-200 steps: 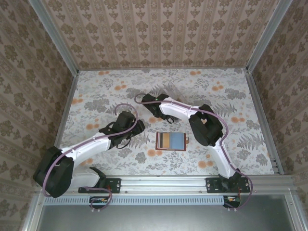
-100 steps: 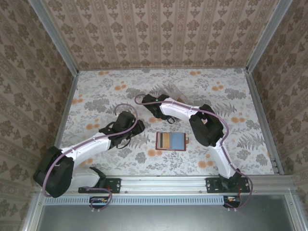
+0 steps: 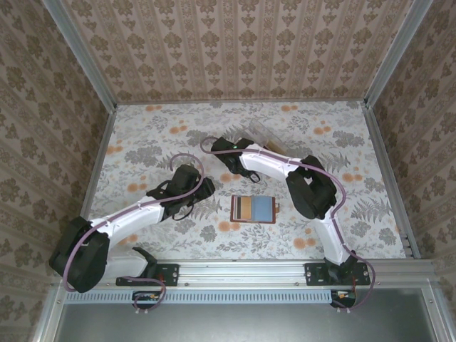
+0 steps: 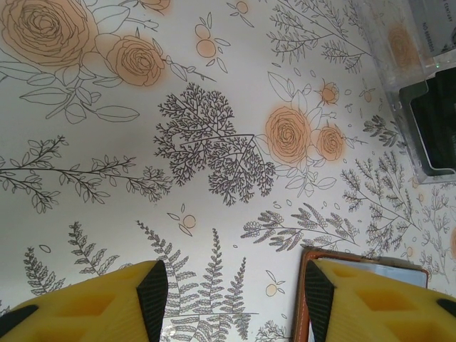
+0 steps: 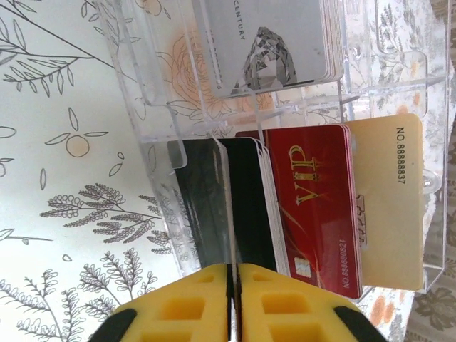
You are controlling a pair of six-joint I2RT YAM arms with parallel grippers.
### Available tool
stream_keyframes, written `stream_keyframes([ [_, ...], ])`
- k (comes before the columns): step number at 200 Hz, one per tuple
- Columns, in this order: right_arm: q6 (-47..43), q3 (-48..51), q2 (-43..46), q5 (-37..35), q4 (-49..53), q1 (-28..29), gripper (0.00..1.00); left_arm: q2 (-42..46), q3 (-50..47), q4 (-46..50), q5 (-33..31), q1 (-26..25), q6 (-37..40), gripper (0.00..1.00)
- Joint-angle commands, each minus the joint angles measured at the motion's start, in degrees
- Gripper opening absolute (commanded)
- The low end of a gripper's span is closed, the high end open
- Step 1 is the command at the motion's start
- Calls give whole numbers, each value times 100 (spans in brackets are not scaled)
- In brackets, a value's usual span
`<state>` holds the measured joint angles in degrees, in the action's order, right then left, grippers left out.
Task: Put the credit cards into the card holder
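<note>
The right gripper (image 5: 232, 276) is closing on a thin card (image 5: 229, 214) seen edge-on, just above the dark and red cards (image 5: 313, 206) in a clear tray (image 5: 142, 43). The holder (image 3: 254, 209) lies apart from it, near the spread left gripper (image 4: 233, 285).

The clear plastic box (image 5: 164, 92) shines; the red card (image 5: 317, 206) is glossy; the flower-printed tabletop (image 4: 142, 214) looks matt.
</note>
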<state>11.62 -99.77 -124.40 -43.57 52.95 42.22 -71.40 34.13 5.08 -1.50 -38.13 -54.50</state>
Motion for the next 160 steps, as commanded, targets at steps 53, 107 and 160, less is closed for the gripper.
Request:
stream_keyframes([
  [53, 565, 301, 1217, 1043, 301, -12, 3, 95, 110, -3, 206, 56, -36, 56],
  [107, 1211, 1583, 2892, 3420, -875, -539, 0, -94, 463, -377, 859, 51, 80, 57],
  [160, 2622, 3602, 4113, 7047, -3377, -1967, 0, -780, 895, -1271, 1976, 64, -125, 58],
])
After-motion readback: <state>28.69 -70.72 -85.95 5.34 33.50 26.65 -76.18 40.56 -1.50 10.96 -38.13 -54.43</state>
